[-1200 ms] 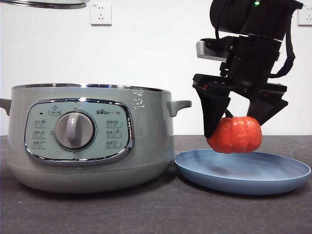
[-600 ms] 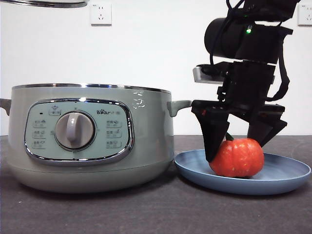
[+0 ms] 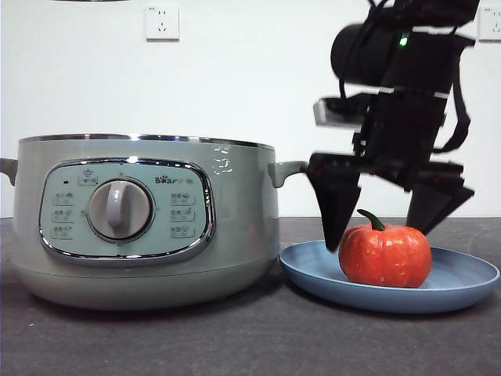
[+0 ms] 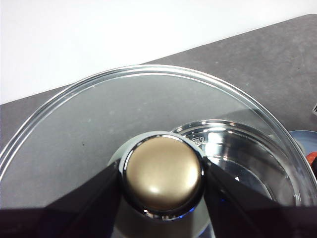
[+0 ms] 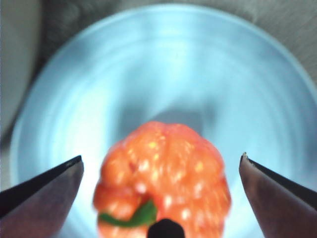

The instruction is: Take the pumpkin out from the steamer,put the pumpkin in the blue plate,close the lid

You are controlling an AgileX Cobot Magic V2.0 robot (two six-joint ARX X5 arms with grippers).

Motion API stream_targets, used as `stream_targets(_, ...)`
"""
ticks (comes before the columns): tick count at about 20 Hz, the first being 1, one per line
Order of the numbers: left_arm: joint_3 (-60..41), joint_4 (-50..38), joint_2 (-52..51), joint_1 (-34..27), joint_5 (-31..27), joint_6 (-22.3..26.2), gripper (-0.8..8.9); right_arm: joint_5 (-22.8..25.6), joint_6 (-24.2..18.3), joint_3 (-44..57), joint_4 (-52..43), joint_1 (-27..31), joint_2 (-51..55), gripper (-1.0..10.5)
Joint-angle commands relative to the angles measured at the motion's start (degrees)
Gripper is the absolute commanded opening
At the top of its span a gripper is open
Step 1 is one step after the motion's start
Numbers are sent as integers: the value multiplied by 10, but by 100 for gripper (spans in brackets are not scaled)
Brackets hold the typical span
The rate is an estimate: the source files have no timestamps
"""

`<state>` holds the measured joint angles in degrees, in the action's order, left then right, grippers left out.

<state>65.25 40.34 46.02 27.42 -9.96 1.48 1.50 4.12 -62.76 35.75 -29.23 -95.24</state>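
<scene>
The orange-red pumpkin (image 3: 385, 256) sits upright in the blue plate (image 3: 462, 282), right of the steamer (image 3: 145, 219). My right gripper (image 3: 391, 223) is open just above the pumpkin, its jaws spread apart and off the fruit. In the right wrist view the pumpkin (image 5: 166, 183) lies on the plate (image 5: 158, 64) between the two wide jaws. My left gripper (image 4: 162, 173) is shut on the knob (image 4: 162, 173) of the glass lid (image 4: 99, 109) and holds it in the air above the open steamer (image 4: 237, 153). The lid is out of the front view.
The steamer's side handle (image 3: 286, 170) reaches toward the plate's near rim. A wall socket (image 3: 161, 21) is on the white wall behind. The dark table (image 3: 250, 337) runs in front of the pot and plate.
The right gripper lowered the pumpkin onto the blue plate, opened its jaws and let it go. The pumpkin now stands free. The lid's rim rose out of the front view's top.
</scene>
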Motion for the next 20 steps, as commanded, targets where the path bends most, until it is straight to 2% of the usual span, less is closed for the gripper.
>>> stream_targets(1,5,-34,0,0,-1,0,-6,0,5,5,8,-1,35,563)
stream_targets(11,5,-104,148,0,116,-4,-6,4,5,5,26,5,253,563)
stream_targets(16,5,-130,231,7,146,-4,-6,6,5,5,34,30,343,563)
stream_targets(20,5,-141,280,12,148,-4,-6,6,5,5,44,57,384,563)
